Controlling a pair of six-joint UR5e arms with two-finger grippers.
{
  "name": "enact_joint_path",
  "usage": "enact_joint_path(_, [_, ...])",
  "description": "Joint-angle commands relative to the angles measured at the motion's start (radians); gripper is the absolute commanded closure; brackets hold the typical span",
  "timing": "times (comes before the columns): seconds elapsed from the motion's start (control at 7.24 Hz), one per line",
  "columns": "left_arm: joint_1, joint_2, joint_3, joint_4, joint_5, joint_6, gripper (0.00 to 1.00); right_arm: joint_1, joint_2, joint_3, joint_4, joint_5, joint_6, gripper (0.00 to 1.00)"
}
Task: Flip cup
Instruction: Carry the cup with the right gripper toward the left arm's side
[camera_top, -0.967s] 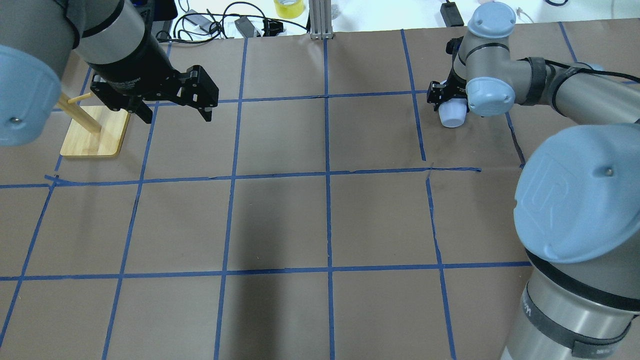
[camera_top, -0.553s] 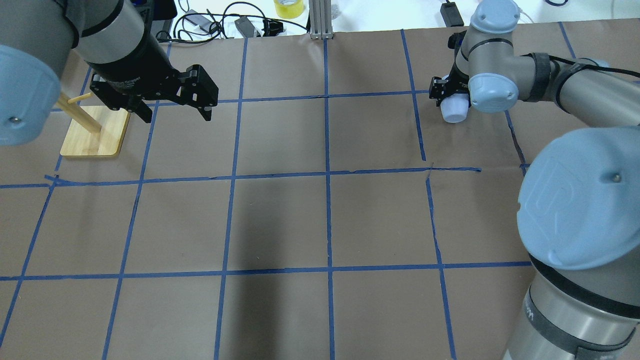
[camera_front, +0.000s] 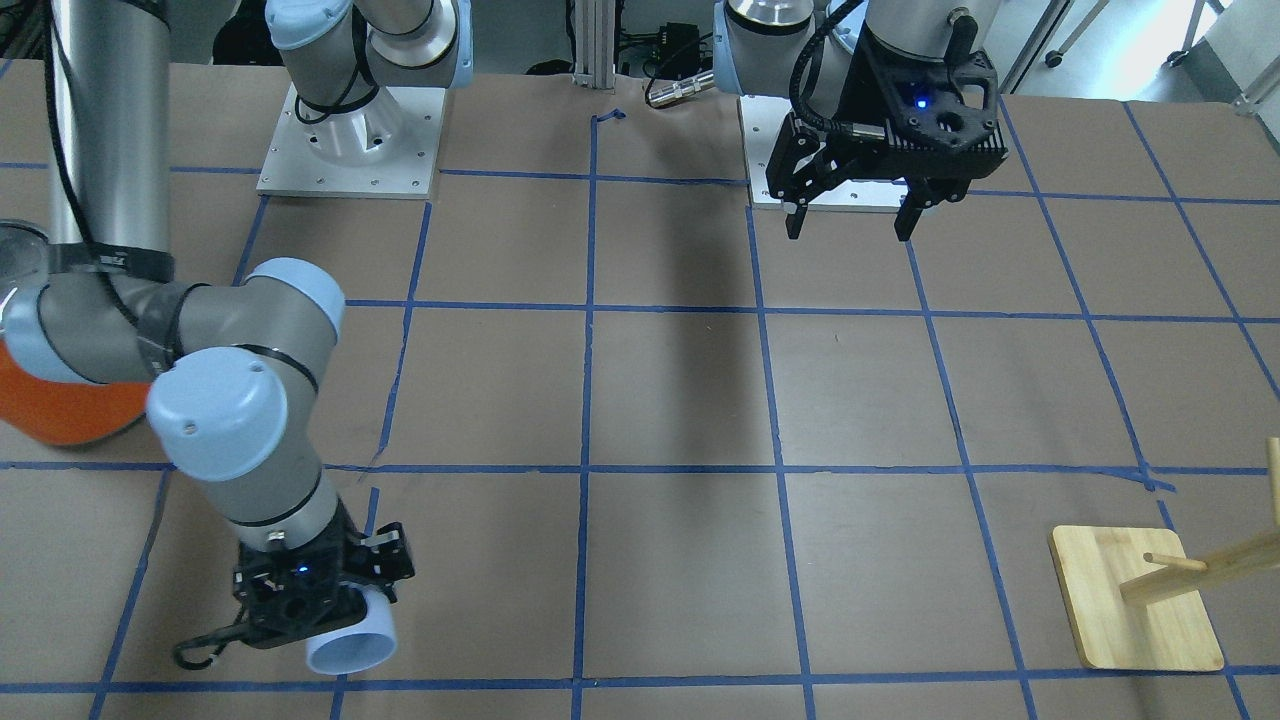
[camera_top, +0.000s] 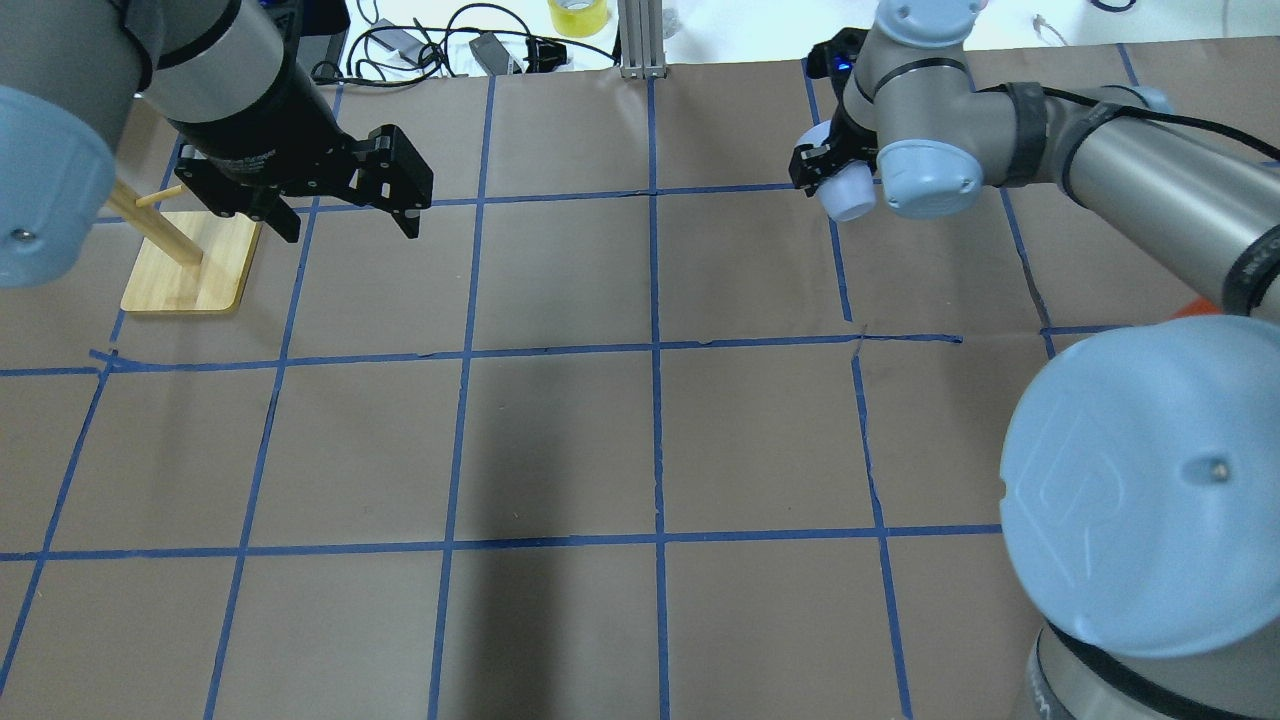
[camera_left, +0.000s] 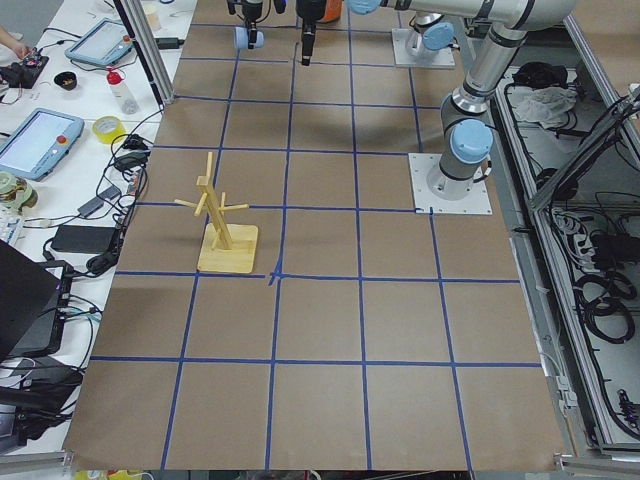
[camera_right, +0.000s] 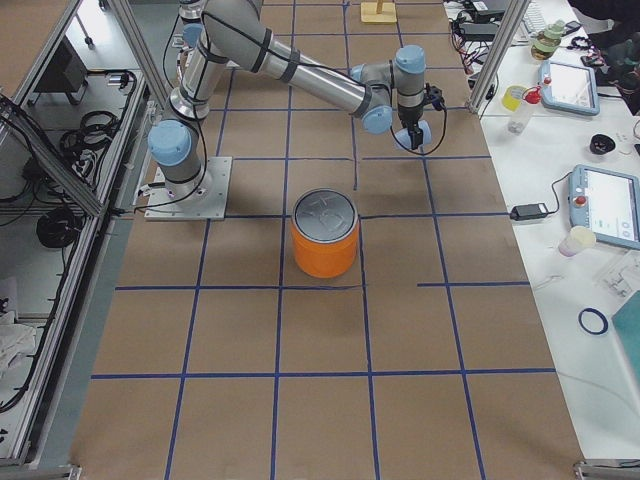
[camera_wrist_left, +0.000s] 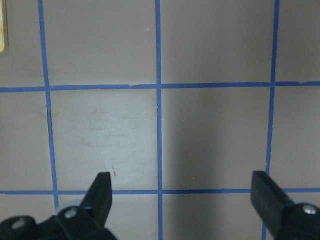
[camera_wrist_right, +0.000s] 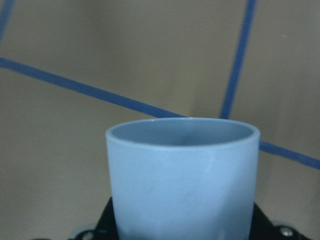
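My right gripper (camera_top: 822, 172) is shut on the pale blue-white cup (camera_top: 848, 193), far on the table's right side. In the front-facing view the cup (camera_front: 352, 636) sticks out of the gripper (camera_front: 318, 592) on a tilt, its open mouth pointing away from the wrist. The right wrist view shows the cup (camera_wrist_right: 182, 175) close up, with its bluish rim at the top and the table beyond it. My left gripper (camera_top: 350, 228) is open and empty above the far left of the table; it also shows in the left wrist view (camera_wrist_left: 182, 182).
A wooden peg stand (camera_top: 190, 262) stands at the far left, beside my left gripper. A large orange can with a silver top (camera_right: 325, 236) stands near my right arm's base. Cables and a tape roll (camera_top: 577, 14) lie beyond the far edge.
My right arm has swung to the left and farther from the robot, carrying the cup with it. The left arm has hardly moved.
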Motion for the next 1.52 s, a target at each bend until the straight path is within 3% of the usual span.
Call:
enact_joint_path(0.0, [0.002,0.002,0.001,-0.001,0.000,0.000,0.00,0.126,0.001,-0.006,-0.014,0.008,-0.314,0.88])
enact_joint_path(0.28, [0.002,0.002,0.001,-0.001,0.000,0.003,0.00,0.212,0.015,-0.006,-0.072,0.048,-0.571,0.88])
enact_joint_path(0.55, [0.002,0.002,0.001,-0.001,0.000,0.003,0.00,0.246,0.044,-0.005,-0.094,0.150,-0.819,0.87])
enact_joint_path(1.11, [0.002,0.004,-0.002,-0.002,0.000,0.003,0.00,0.326,0.076,-0.003,-0.069,0.151,-0.857,0.85])
enact_joint_path(1.24, [0.002,0.004,-0.004,-0.002,0.000,0.003,0.00,0.333,0.076,-0.004,-0.043,0.148,-0.862,0.82])
enact_joint_path(1.38, [0.002,0.004,-0.004,-0.002,0.000,0.003,0.00,0.349,0.076,-0.004,-0.043,0.139,-0.862,0.73])
